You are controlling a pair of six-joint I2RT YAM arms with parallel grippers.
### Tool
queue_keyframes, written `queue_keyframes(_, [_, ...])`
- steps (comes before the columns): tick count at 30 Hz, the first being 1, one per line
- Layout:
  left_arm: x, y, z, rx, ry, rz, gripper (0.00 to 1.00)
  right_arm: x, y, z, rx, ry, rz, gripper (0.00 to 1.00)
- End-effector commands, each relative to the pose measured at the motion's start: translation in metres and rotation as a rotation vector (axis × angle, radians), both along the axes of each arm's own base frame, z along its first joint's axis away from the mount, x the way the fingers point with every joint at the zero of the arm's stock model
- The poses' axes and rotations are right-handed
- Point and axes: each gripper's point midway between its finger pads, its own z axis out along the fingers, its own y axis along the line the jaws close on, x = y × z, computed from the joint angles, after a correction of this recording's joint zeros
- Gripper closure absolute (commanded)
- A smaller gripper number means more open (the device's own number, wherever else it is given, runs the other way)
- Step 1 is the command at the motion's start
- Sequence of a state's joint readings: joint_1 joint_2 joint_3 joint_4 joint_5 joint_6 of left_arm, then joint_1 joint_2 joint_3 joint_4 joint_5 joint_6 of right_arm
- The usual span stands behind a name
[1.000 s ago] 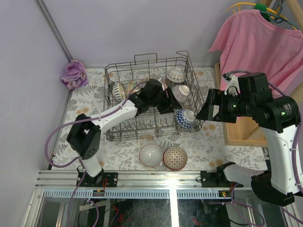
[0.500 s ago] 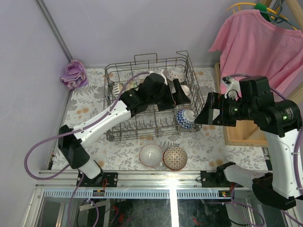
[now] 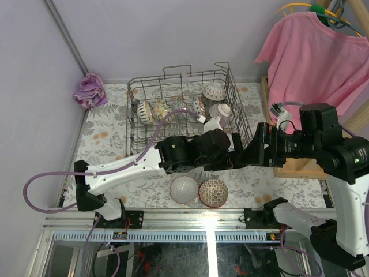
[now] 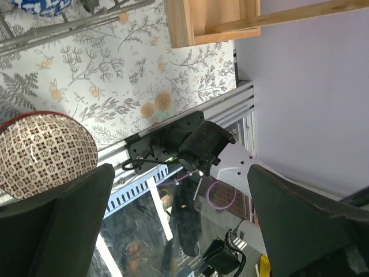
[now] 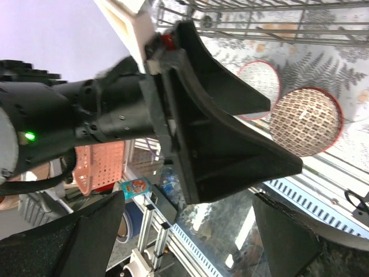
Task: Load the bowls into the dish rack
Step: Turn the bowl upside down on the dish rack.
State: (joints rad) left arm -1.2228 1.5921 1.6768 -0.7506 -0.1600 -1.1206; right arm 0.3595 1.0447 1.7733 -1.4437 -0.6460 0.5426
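Both hands are spread wide and empty. The left hand (image 4: 180,170) hovers off the dish rack's (image 3: 131,124) front right corner, with the right hand (image 3: 256,153) beside it. Several bowls sit inside the rack. A pale bowl (image 3: 184,189) and a red-patterned bowl (image 3: 213,193) lie on the counter before it.

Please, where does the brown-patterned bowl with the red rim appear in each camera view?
Top external: the brown-patterned, red-rimmed ceramic bowl lies low in the centre, just right of a paler red-rimmed bowl.
Left wrist: the bowl sits at the left edge, at middle height.
Right wrist: the bowl is on the right side, near middle height.
Shared landmark: the floral tablecloth under the bowl shows in all three views.
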Motion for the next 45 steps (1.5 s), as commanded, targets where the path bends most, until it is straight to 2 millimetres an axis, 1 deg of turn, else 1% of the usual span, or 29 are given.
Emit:
queue_keyframes(1, [0.002, 0.007, 0.002, 0.044, -0.019, 0.127, 0.0, -0.026, 0.015, 0.03, 0.156, -0.022, 0.155, 0.0])
queue_keyframes(4, [0.0, 0.001, 0.004, 0.049, -0.024, 0.125, 0.0, -0.03, 0.013, 0.031, 0.149, -0.024, 0.164, 0.01])
queue_keyframes(9, [0.001, -0.006, 0.011, 0.069, -0.041, 0.103, 0.0, -0.029, 0.018, 0.03, 0.192, -0.003, 0.159, 0.0])
queue_keyframes(11, [0.0, -0.006, 0.014, 0.07, -0.047, 0.093, 0.0, -0.028, 0.019, 0.031, 0.205, -0.005, 0.157, 0.01])
queue_keyframes(14, [0.0, -0.002, 0.013, 0.074, -0.047, 0.096, 0.0, -0.025, 0.021, 0.031, 0.207, 0.001, 0.155, 0.01])
queue_keyframes(16, [-0.001, 0.001, 0.015, 0.073, -0.048, 0.094, 0.0, -0.023, 0.023, 0.034, 0.222, 0.0, 0.153, 0.0])
queue_keyframes(18, [-0.002, 0.005, 0.02, 0.077, -0.051, 0.089, 0.0, -0.02, 0.025, 0.037, 0.24, -0.002, 0.151, 0.0])
queue_keyframes(21, [-0.005, 0.017, 0.021, 0.106, -0.046, 0.088, 0.0, -0.015, 0.029, 0.037, 0.261, -0.002, 0.143, 0.0])
queue_keyframes(26, [-0.008, 0.037, 0.032, 0.099, -0.043, 0.104, 0.0, -0.006, 0.032, 0.032, 0.271, 0.019, 0.122, 0.0])
queue_keyframes(29, [-0.007, 0.049, 0.04, 0.078, -0.052, 0.129, 0.0, 0.0, 0.035, 0.027, 0.276, 0.037, 0.11, 0.0])
queue_keyframes(34, [-0.003, 0.066, 0.053, 0.041, -0.064, 0.165, 0.0, 0.012, 0.04, 0.024, 0.282, 0.05, 0.103, 0.01])
queue_keyframes(37, [-0.003, 0.071, 0.057, 0.028, -0.068, 0.175, 0.0, 0.018, 0.042, 0.023, 0.279, 0.057, 0.108, 0.0])
queue_keyframes(41, [-0.001, 0.074, 0.056, 0.03, -0.065, 0.187, 0.0, 0.025, 0.045, 0.023, 0.269, 0.054, 0.122, 0.0])
queue_keyframes(43, [-0.003, 0.077, 0.058, 0.024, -0.058, 0.191, 0.0, 0.029, 0.046, 0.024, 0.257, 0.042, 0.136, 0.0])
queue_keyframes(44, [-0.004, 0.079, 0.059, 0.021, -0.046, 0.197, 0.0, 0.03, 0.046, 0.02, 0.248, 0.053, 0.14, 0.0])
queue_keyframes(45, [-0.006, 0.082, 0.058, 0.023, -0.031, 0.202, 0.0, 0.03, 0.045, 0.024, 0.244, 0.038, 0.148, 0.0])
